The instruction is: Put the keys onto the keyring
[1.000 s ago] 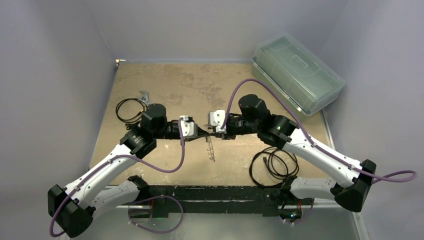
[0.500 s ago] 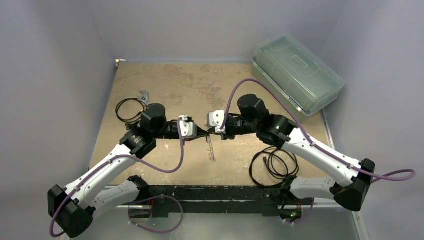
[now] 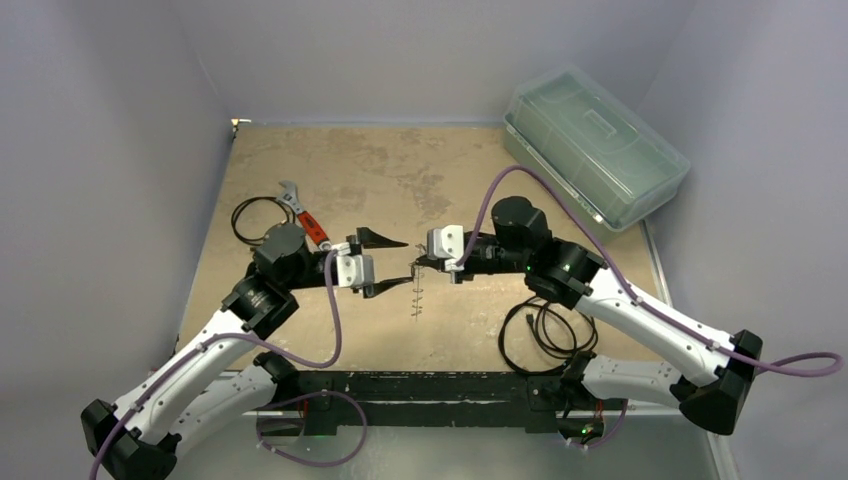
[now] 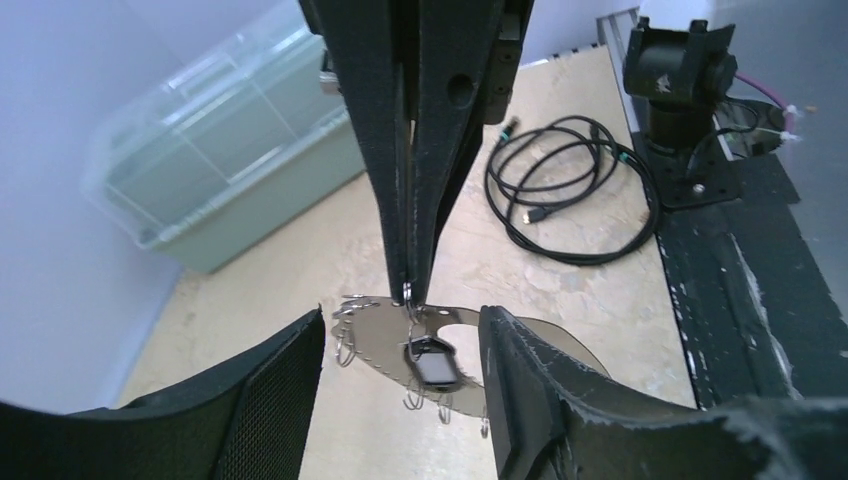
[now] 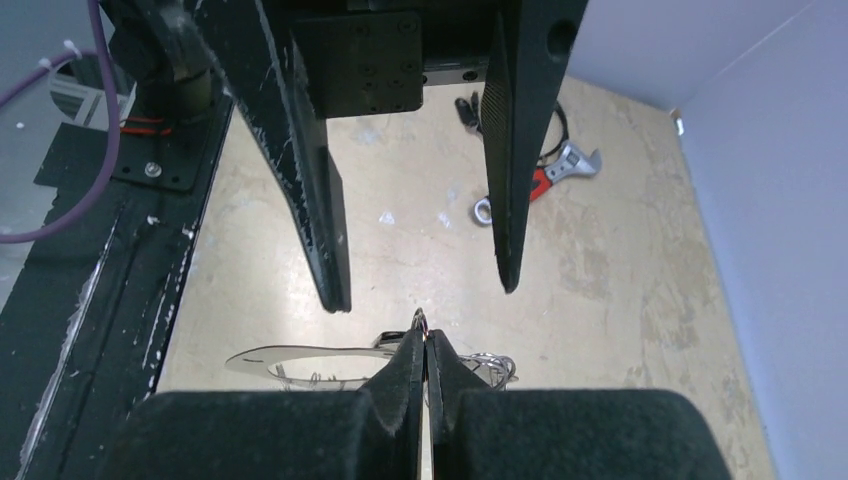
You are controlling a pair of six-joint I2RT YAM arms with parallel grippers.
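Whereas the left claw [image 3: 404, 262] was closed at the keyring [image 4: 385, 340] before, it is now spread there; keyring and key [image 4: 432, 362] are pinched aloft by the right claw [image 3: 420, 264]. The bin [image 3: 597, 145] is lidded, contents unseen.

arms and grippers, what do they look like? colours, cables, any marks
The left arm and right arm have white links between black cylindrical joints, each with a loose purple cable. The left gripper and right gripper carry pale grey wrist blocks and long black tapered fingers, scuffed with white flecks.
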